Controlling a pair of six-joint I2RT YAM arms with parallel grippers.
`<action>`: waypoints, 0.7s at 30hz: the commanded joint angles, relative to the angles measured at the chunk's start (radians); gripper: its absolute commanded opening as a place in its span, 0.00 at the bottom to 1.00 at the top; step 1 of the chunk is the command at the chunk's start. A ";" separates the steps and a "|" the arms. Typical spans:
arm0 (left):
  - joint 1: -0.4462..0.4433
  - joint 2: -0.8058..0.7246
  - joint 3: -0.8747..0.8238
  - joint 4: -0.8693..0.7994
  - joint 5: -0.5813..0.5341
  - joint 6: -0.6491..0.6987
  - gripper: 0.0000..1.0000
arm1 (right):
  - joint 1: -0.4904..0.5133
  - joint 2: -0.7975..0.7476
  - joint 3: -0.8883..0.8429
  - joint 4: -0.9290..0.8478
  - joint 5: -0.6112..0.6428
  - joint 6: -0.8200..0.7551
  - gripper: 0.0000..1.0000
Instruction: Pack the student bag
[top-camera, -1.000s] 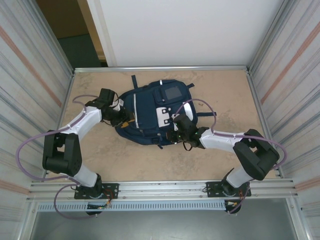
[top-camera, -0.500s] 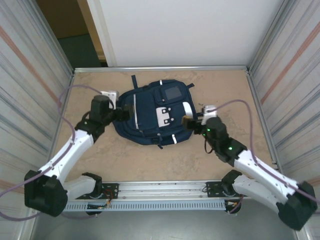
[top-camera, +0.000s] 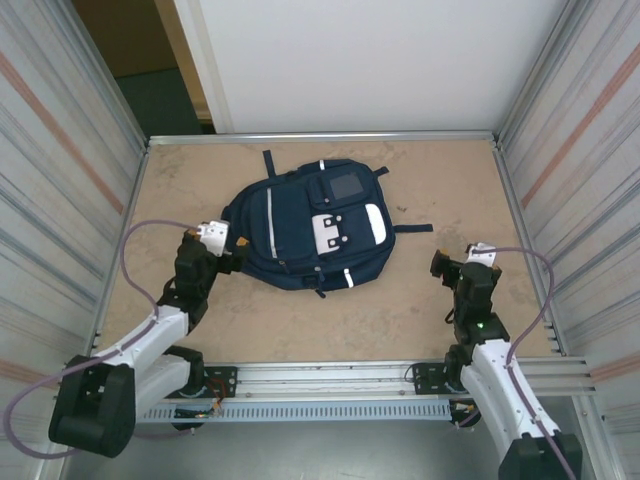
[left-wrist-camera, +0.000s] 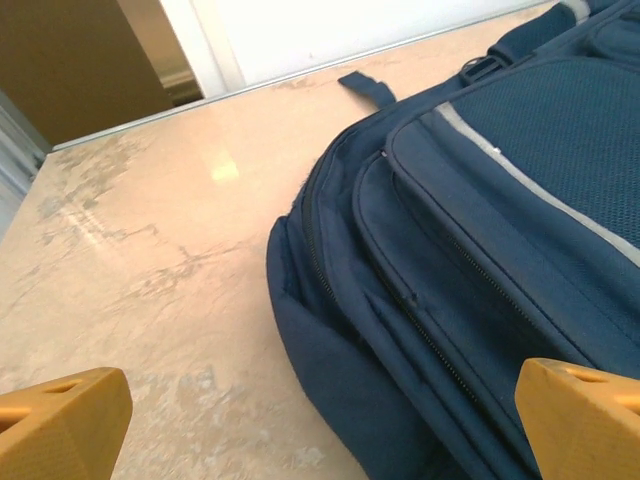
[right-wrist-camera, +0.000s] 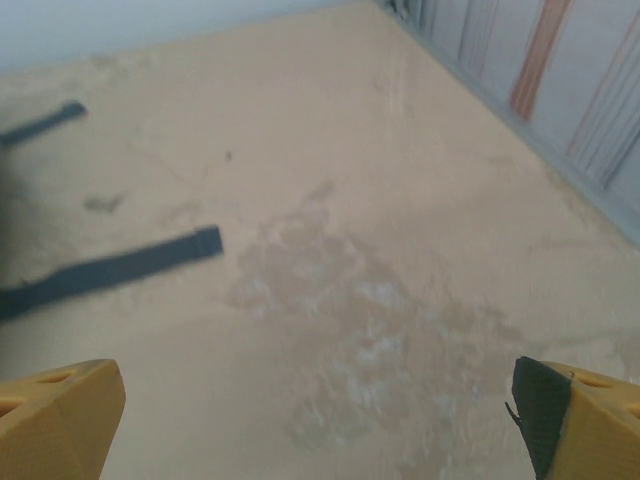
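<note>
Student bag (top-camera: 310, 225) lies flat mid-desk and looks zipped, so packing's probably done. Left arm (top-camera: 150, 335) has its jaws beside the bag's near-left corner, right arm (top-camera: 490, 350) well apart on the right. Both jaws wide open, empty.

The student bag (left-wrist-camera: 470, 200): matt navy woven cloth, mesh-textured panel, smooth grey stripe. Table (top-camera: 400, 305): smooth mottled beige, faint sheen. Side walls: pale, striped panels.

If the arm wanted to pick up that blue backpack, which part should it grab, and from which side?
Probably the bulging side wall of the student bag, approached low from the robot's left, where the open left gripper faces it. The bag lies flat, front up: its broad face offers nothing to pinch, while that edge rises off the table.
</note>
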 joint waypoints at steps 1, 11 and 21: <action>0.087 0.066 -0.031 0.203 0.178 -0.074 0.99 | -0.041 -0.014 -0.031 0.163 -0.116 -0.040 0.99; 0.171 0.251 -0.007 0.346 0.256 -0.043 0.99 | -0.150 0.408 0.003 0.564 -0.334 -0.064 0.99; 0.206 0.434 0.009 0.495 0.337 -0.027 0.99 | -0.153 0.796 0.151 0.779 -0.354 -0.107 0.99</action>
